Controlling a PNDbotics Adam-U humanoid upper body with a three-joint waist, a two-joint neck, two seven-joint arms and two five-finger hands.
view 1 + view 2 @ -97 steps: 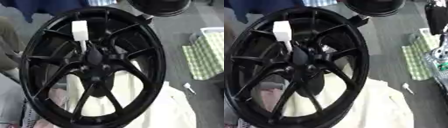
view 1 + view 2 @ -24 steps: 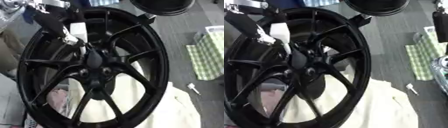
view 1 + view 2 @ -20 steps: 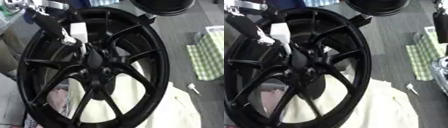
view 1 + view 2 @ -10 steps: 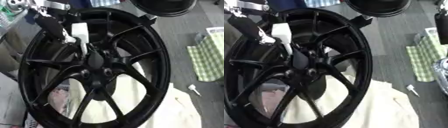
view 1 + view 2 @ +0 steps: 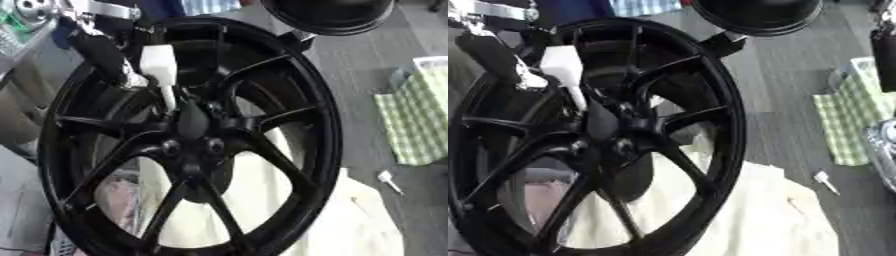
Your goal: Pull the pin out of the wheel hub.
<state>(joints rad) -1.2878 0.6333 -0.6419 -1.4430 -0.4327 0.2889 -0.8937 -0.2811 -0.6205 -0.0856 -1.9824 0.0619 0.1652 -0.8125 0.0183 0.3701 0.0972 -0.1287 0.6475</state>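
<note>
The black wheel [image 5: 188, 135] stands nearly upright, filling most of both views, its lower edge on a cream cloth [image 5: 350, 220]. The pin [image 5: 160, 70], white with a blocky head and a thin shaft, sits in the hub [image 5: 194, 127]; the shaft runs down to the hub's upper left, and the head stands clear between two spokes.

The left hand [image 5: 103, 52], black with silver fittings, comes in from the upper left. It lies just beside the pin head, on its left side. Contact cannot be confirmed, and whether its fingers are open or closed cannot be told.

The right hand: only a dark and silver part shows at the right edge of the right eye view [image 5: 883, 100]; its state cannot be told.

On the grey floor to the right lie a green checked cloth [image 5: 418, 122] and a small white object [image 5: 388, 180]. A second dark rim [image 5: 332, 14] sits at top.
</note>
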